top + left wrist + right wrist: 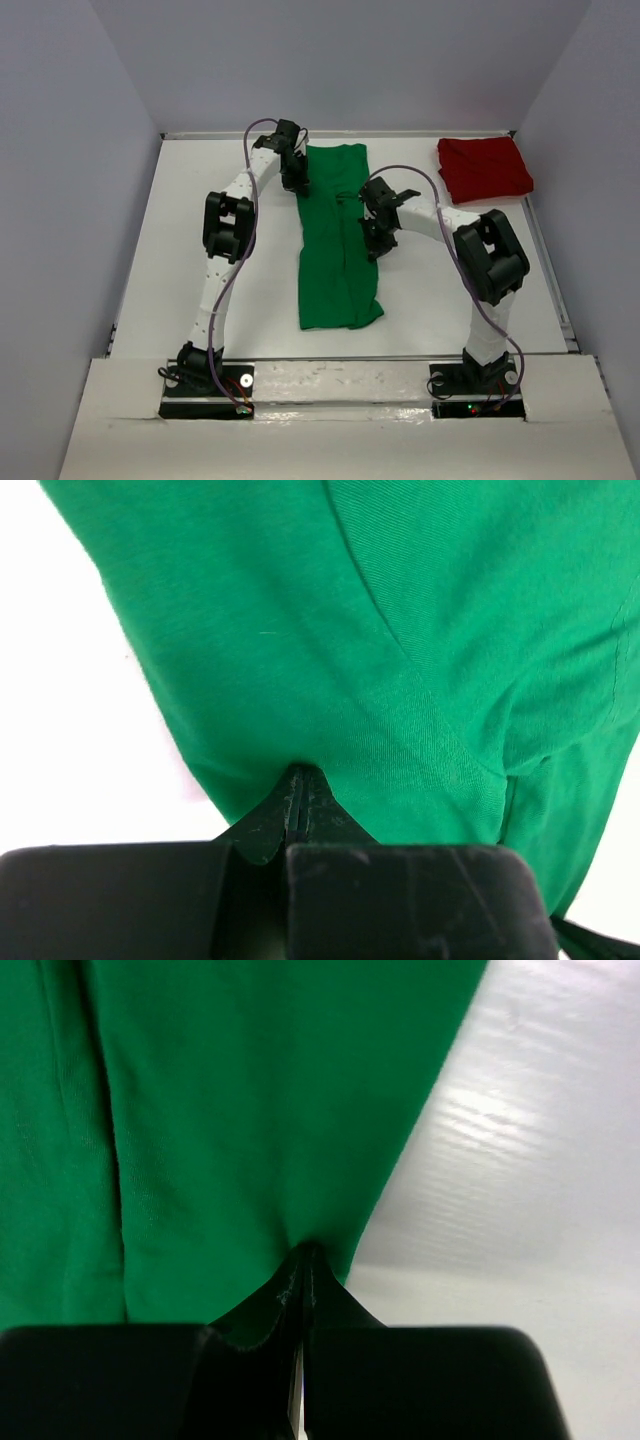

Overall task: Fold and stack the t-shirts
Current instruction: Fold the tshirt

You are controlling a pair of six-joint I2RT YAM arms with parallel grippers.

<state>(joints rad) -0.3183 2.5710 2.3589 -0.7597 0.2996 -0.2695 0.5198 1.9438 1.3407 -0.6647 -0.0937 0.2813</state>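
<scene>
White table, green t-shirt, grey walls

right gripper: fingers pressed together at bottom centre, pinching the cloth's edge | green t-shirt: fills left and top, lengthwise crease at left | table: white, glossy, at right

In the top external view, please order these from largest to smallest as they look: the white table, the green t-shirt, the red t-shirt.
1. white table
2. green t-shirt, a long strip
3. red t-shirt, folded compactly; it lies near the far edge, so this view may understate it slightly.
</scene>
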